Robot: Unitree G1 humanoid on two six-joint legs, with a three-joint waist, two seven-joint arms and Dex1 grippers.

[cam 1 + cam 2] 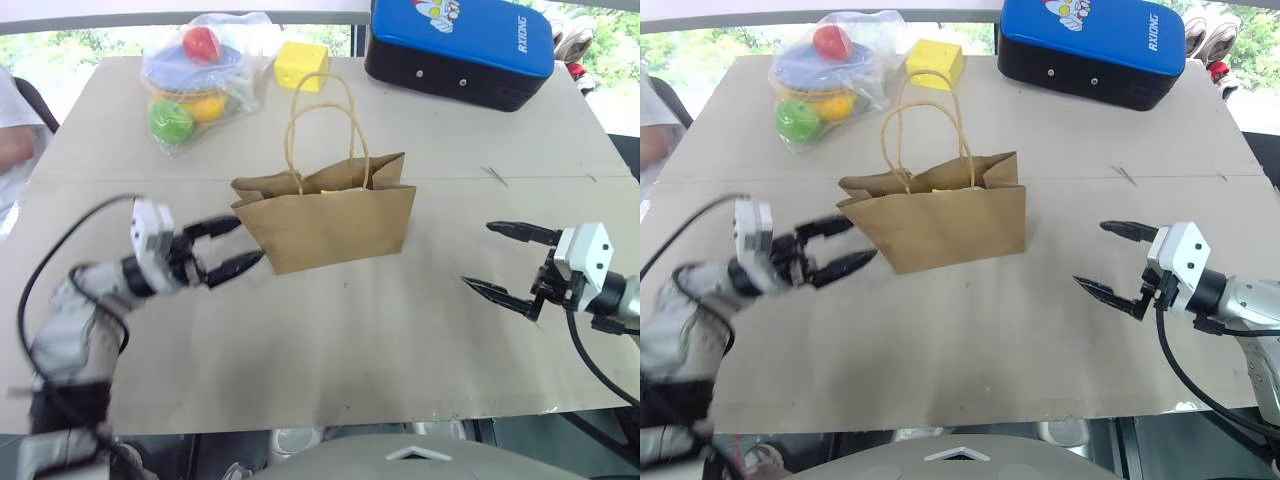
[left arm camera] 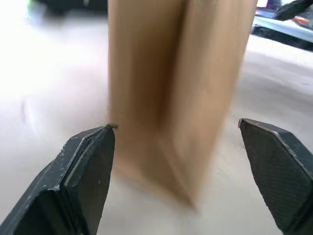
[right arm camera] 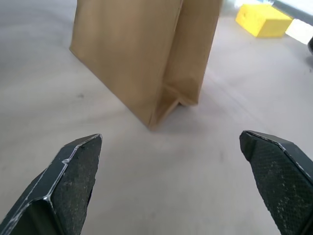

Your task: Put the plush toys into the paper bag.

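The brown paper bag (image 1: 330, 225) stands upright in the middle of the table, mouth open and its two cord handles (image 1: 325, 120) up. The plush toys are hidden from me; a scrap of yellow shows in the bag's mouth, and I cannot tell what it is. My left gripper (image 1: 250, 240) hangs open just beside the bag's left edge, nothing between its fingers (image 2: 88, 169), and points at the bag (image 2: 171, 73). My right gripper (image 1: 478, 255) is open and empty, a short way right of the bag (image 3: 132, 49).
At the back of the table lie a clear plastic bag of coloured balls (image 1: 195, 75), a yellow holed block (image 1: 301, 65) and a blue-and-black case (image 1: 460, 45). A person's sleeve (image 1: 10, 130) shows at the left edge. Bare table (image 1: 350, 350) lies in front of the bag.
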